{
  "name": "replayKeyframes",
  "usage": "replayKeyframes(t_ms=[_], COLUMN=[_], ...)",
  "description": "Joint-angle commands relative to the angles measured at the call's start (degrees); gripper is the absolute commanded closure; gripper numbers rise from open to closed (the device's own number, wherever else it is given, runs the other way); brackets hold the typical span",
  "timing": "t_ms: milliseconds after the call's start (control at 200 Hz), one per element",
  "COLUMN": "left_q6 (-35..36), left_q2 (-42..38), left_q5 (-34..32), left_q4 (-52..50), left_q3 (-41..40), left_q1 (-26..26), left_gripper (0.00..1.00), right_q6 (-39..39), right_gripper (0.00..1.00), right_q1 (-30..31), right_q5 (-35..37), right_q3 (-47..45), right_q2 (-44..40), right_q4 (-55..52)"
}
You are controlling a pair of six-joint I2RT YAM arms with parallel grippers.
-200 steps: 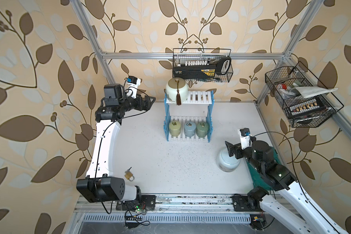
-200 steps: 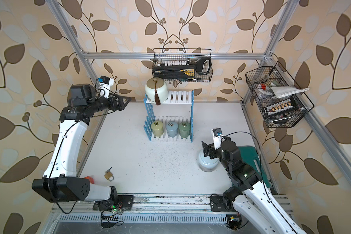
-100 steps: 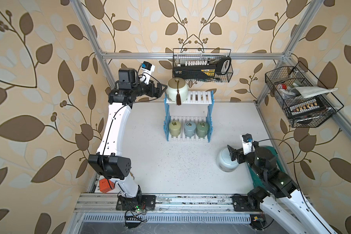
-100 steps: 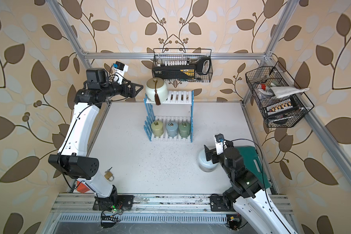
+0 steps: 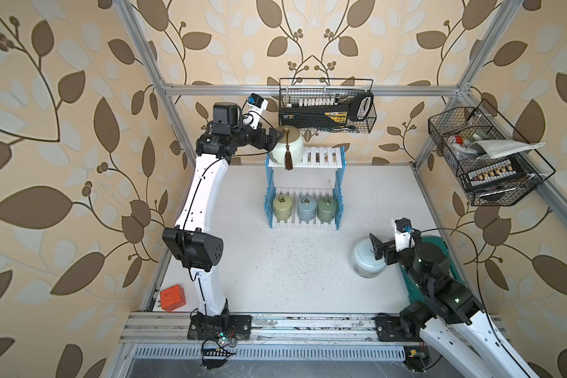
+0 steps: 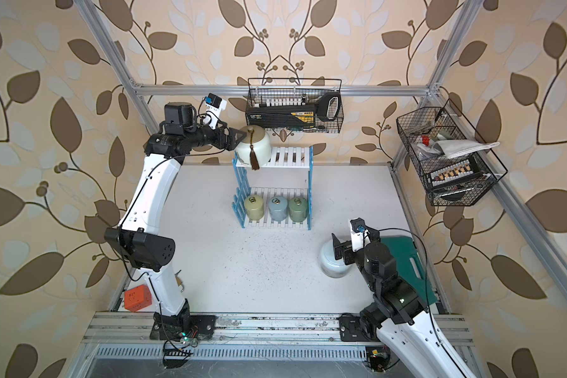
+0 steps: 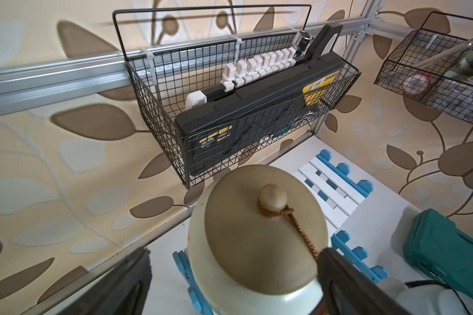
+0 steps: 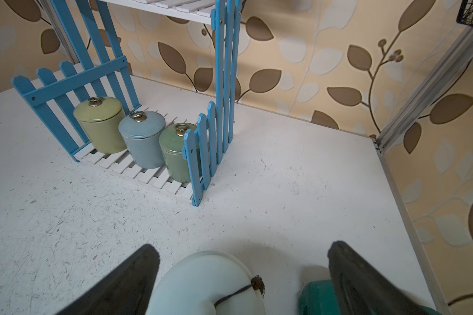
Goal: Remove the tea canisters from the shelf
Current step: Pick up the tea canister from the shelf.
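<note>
Swinging in from the left wall over the last second, the left arm now has its left tool [image 5: 273, 139] up at the shelf [image 5: 321, 157] — spread wide, a jaw on either side of the cream canister [image 7: 257, 240] in the left wrist view. Whether either jaw touches it, I cannot tell. That canister stands at the left end of the top board, right at the edge, its tassel hanging down the front. The wire basket [image 5: 326, 106] hangs close above and behind it, so headroom is tight, while open slats run to its right.

On the bottom board the yellow-green canister [image 8: 99, 122], grey-blue canister [image 8: 142, 136] and sage canister [image 8: 178, 150] stand in a row, fenced at both ends, front open.

The right tool [image 5: 376, 248], also spread and gripping nothing, hovers over the pale-blue canister [image 5: 362, 263], which is off the shelf near the desk's [image 5: 275, 278] right edge, just beside the teal case [image 6: 403, 258]. Open desk runs from the shelf front to the near edge — an orange block [image 5: 172, 297] sits at the near-left corner.
</note>
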Motion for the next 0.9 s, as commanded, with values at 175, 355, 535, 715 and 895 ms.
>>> replayKeyframes(t_ms=[175,355,535,715,895], left_q6=[4.1,6.2,7.6,7.3,6.5], left_q2=[3.6,5.5,6.7,8.1,7.7], left_q5=[-2.5,-3.0,-3.4,-3.3,-2.9], left_q4=[2.7,3.7,5.1,5.4,4.4], left_q3=[5.9,7.5,8.4,9.6,7.9], left_q1=[-2.7,-4.2,-4.7,-4.8,-4.8], left_gripper=[0.02,0.04,0.12,0.27,0.43], right_q6=[-0.8,-0.9,-0.9,-1.1,-1.1], right_gripper=[0.01,0.01,0.01,0.01,0.01], right_q1=[-0.3,-0.4,-0.4,-0.3,-0.4], right_q5=[1.8,1.1,0.7,1.8,2.1], right_q3=[-1.3,-1.5,-1.7,-1.8,-2.0], right_q2=[-1.4,-2.2,-2.5,-2.4,-2.8], right_q4=[1.5,1.7,1.9,1.9,2.0])
